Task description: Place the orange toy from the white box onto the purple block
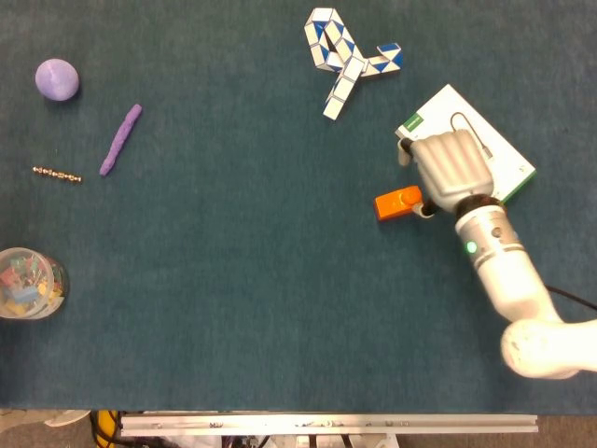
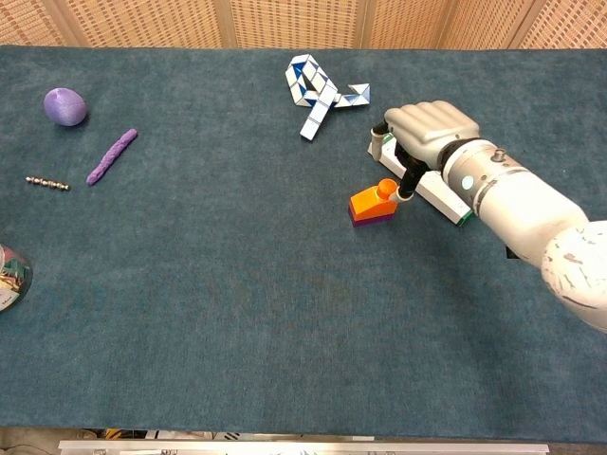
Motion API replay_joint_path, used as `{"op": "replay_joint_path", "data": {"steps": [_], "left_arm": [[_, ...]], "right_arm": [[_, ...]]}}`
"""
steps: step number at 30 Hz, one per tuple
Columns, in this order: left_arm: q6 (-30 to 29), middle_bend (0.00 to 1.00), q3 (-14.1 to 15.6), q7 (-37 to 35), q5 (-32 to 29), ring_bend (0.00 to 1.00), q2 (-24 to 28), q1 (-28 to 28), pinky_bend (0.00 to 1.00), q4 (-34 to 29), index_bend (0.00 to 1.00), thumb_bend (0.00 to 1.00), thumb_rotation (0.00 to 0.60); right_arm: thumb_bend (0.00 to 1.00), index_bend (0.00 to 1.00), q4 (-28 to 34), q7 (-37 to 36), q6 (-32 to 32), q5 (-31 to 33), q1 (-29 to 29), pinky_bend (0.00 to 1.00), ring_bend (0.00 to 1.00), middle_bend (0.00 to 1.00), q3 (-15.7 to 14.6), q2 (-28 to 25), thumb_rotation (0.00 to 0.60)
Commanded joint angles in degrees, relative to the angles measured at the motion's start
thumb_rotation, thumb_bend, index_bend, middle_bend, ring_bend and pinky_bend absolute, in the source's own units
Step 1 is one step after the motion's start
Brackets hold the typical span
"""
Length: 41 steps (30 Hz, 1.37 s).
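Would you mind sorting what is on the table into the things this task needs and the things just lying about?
Belongs to the job:
orange toy, sitting on the purple block
white box
right hand, beside the toy

Just lying about:
blue and white twist puzzle
purple ball
purple stick
bead chain
clip jar

A table (image 2: 247,313) covered in dark teal felt-like cloth fills both views under even, shadowless light. Behind its far edge runs a wall of woven tan panels (image 2: 285,21) split by pale uprights; a metal rail (image 1: 326,425) lines the near edge.
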<state>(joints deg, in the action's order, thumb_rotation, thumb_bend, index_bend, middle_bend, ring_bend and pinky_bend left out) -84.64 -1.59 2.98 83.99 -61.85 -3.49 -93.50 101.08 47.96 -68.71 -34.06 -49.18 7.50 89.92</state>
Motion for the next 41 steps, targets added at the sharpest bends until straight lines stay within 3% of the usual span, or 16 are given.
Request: {"op": "replay_joint_path", "data": {"steps": [1,5,8,19,30,36,41], "left_arm": [[-0.3,0.23,-0.3,-0.3,-0.3,0.20,0.0,0.1,0.08,-0.2,0.20,0.14,0.600],[-0.5,0.23,-0.8,0.0,-1.3,0.20,0.0,0.3,0.08,-0.3,0.20,0.14,0.600],[-0.7,0.23,-1.2,0.6,-2.0,0.20,-0.1,0.3,0.08,-0.6,0.20,0.14,0.600],[-0.9,0.23,-1.6,3.9,-2.9,0.20,-1.3,0.2,0.08,-0.9,0.20,0.14,0.600],[-2.8,0.23,-1.6,5.3,-2.3,0.20,-1.6,1.1,0.08,-1.9,0.20,0.14,0.600],[-3.0,0.23,-1.4,6.2,-1.5,0.20,-1.7,1.0,0.08,-3.0,0.20,0.14,0.600],[-2.9,0.23,-1.4,6.8,-1.3,0.20,-1.8,0.8,0.08,-3.6,0.20,0.14,0.600]], "right_arm": [[0.00,0.42,2.4,-3.4,-1.5,-4.7,2.7,0.85,0.75,0.76,-1.3,-3.9,0.600],[0.01,0.42,3.8,-8.9,-2.1,-9.3,6.0,0.71,0.60,0.63,-2.5,-8.4,0.600],[0.07,0.42,3.8,-13.1,-3.1,-14.2,8.8,0.68,0.55,0.58,-3.8,-11.5,0.600],[0.09,0.42,1.8,-23.5,-11.7,-30.9,19.1,0.66,0.54,0.57,-8.6,-19.8,0.600],[0.09,0.42,5.1,-25.7,-18.6,-34.5,28.9,0.66,0.54,0.57,-10.9,-28.0,0.600],[0.09,0.42,5.5,-26.8,-20.6,-36.8,32.9,0.66,0.54,0.58,-11.8,-29.4,0.600],[0.09,0.42,4.8,-28.6,-21.2,-37.2,35.0,0.66,0.54,0.58,-10.7,-29.3,0.600]]}}
